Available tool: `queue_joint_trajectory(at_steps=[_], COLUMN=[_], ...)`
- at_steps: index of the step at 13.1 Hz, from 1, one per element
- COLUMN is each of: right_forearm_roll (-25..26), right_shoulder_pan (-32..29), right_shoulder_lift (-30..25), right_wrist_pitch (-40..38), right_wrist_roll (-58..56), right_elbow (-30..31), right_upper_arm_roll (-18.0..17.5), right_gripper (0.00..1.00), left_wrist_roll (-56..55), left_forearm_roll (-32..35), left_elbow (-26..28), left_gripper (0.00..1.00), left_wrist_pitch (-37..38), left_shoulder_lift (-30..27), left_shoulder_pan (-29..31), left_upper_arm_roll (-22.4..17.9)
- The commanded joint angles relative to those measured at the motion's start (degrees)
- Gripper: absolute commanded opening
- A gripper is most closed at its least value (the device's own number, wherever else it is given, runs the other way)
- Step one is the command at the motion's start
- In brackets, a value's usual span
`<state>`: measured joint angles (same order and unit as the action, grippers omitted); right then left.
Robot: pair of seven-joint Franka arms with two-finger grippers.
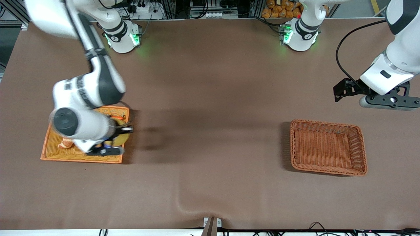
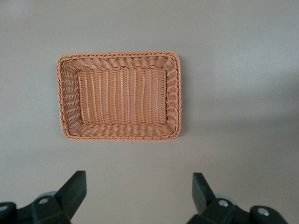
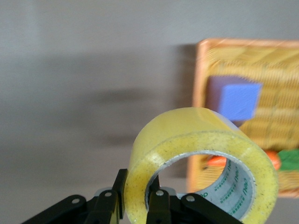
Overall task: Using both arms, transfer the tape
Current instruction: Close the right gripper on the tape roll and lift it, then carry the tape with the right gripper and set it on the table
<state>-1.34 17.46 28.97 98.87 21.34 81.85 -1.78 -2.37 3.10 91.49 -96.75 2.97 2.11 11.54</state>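
Observation:
The tape (image 3: 201, 154) is a yellowish translucent roll with a grey-white core. My right gripper (image 3: 140, 196) is shut on its wall, one finger inside the hole and one outside. In the front view the right gripper (image 1: 125, 129) holds the tape (image 1: 122, 138) over the edge of the orange tray (image 1: 52, 147) that faces the table's middle. My left gripper (image 1: 341, 90) waits in the air toward the left arm's end of the table. In the left wrist view it (image 2: 139, 186) is open and empty, above bare table beside the brown wicker basket (image 2: 119, 54).
The orange tray (image 3: 233, 51) holds a blue cube (image 3: 238, 98), an orange item (image 3: 217, 161) and a green item (image 3: 290, 158). A croissant (image 1: 65, 143) lies in the tray under the right arm. The brown basket (image 1: 325, 124) holds nothing.

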Motion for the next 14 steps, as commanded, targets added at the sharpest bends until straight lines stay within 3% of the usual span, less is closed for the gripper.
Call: queue_joint_trajectory(at_steps=[1, 11, 14], right_forearm_roll=[-0.06, -0.94, -7.59], right_shoulder_pan=[4.67, 16.28, 18.22], right_shoulder_lift=[0.21, 8.03, 10.05], right_wrist_pitch=[1.75, 21.52, 30.30], right_wrist_roll=[10.70, 40.60, 47.10], right_elbow=[-0.46, -0.64, -0.64], right_upper_arm_roll=[0.81, 0.63, 0.63], right_gripper=[0.00, 0.00, 0.00], left_wrist_roll=[-0.53, -0.53, -0.53], left_forearm_roll=[-0.11, -0.20, -0.20], left_elbow=[0.10, 0.18, 0.18], left_gripper=[1.00, 1.00, 1.00], left_wrist_pitch=[-0.19, -0.28, -0.80], left_shoulder_lift=[-0.69, -0.51, -0.42], left_shoulder_pan=[0.09, 0.36, 0.27], left_upper_arm_roll=[0.32, 0.32, 0.32])
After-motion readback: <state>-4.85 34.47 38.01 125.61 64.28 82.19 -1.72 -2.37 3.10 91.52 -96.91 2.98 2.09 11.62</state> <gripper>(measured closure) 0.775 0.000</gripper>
